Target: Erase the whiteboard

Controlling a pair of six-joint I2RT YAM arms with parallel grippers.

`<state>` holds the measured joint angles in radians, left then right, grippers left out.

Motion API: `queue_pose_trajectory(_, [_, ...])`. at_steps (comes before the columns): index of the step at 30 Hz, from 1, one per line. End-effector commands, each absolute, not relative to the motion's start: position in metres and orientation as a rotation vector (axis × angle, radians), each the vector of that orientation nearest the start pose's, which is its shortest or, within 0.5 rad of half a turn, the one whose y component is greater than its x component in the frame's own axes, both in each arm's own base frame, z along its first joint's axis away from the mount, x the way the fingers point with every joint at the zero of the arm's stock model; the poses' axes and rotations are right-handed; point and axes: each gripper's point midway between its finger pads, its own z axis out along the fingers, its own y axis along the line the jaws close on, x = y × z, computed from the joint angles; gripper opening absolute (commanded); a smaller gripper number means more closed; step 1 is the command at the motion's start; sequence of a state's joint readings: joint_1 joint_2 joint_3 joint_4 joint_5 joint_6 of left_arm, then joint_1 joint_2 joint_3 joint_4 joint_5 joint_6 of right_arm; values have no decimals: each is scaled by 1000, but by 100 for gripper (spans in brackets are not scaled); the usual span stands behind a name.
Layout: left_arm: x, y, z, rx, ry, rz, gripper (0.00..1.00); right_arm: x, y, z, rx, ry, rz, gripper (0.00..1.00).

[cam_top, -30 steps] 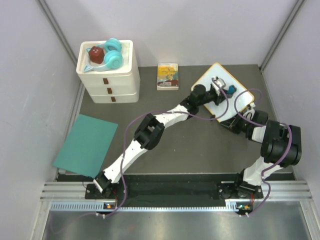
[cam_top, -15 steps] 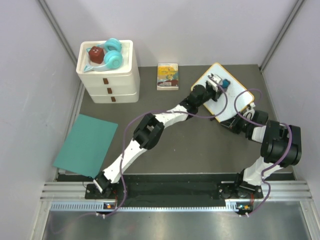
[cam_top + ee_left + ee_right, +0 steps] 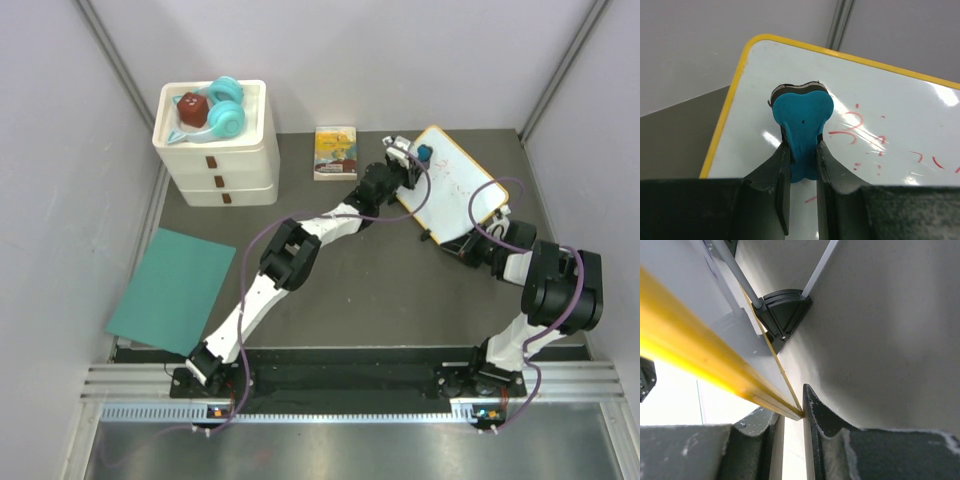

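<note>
The whiteboard (image 3: pixel 455 190), white with a yellow frame, lies slanted at the back right and carries faint red scribbles (image 3: pixel 855 125). My left gripper (image 3: pixel 412 156) is shut on a blue eraser (image 3: pixel 803 122), whose dark felt side presses on the board near its far left corner (image 3: pixel 757 45). My right gripper (image 3: pixel 463 243) is shut on the whiteboard's near edge. In the right wrist view the yellow frame (image 3: pixel 715 365) runs down between the fingers, and a black foot (image 3: pixel 782 310) shows under the board.
A white drawer unit (image 3: pixel 218 150) at the back left carries teal headphones (image 3: pixel 225 108) and a dark red object (image 3: pixel 190 106). A small yellow picture book (image 3: pixel 336 152) lies left of the board. A teal sheet (image 3: pixel 172 290) lies at the left. Walls close in behind and on the right.
My left gripper has swept the eraser from the board's middle up and left to its far left corner. The right arm and the board have stayed put.
</note>
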<state>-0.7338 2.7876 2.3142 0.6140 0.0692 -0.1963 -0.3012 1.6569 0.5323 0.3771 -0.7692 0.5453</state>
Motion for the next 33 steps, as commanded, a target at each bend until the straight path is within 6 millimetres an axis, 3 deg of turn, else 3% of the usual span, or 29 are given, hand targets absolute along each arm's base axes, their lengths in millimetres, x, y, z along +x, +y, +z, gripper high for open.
queue_pose_trajectory(1, [499, -567, 149, 599, 1375, -999, 0, 318, 54, 13, 582, 2300, 1059, 0])
queue_pose_trajectory(4, [472, -584, 147, 708, 1387, -1037, 0, 319, 54, 13, 578, 2298, 1060, 0])
queue_pose_trajectory(8, [454, -590, 144, 780, 1378, -1025, 0, 319, 54, 13, 580, 2299, 1059, 0])
queue_pose_trajectory(15, [451, -591, 141, 813, 1399, -1013, 0, 319, 54, 13, 582, 2296, 1060, 0])
queue_pose_trajectory(18, [468, -585, 141, 727, 1414, -937, 0, 320, 54, 13, 575, 2296, 1059, 0])
queue_pose_trajectory(24, [487, -585, 163, 578, 1310, -927, 0, 320, 54, 13, 584, 2295, 1061, 0])
queue_pose_trajectory(25, [486, -594, 179, 610, 1259, -957, 0, 319, 54, 13, 580, 2296, 1059, 0])
queue_pose_trajectory(26, [481, -602, 167, 656, 1303, -961, 0, 319, 54, 13, 579, 2295, 1059, 0])
queue_pose_trajectory(33, [450, -617, 170, 769, 1214, -962, 0, 319, 54, 13, 582, 2295, 1057, 0])
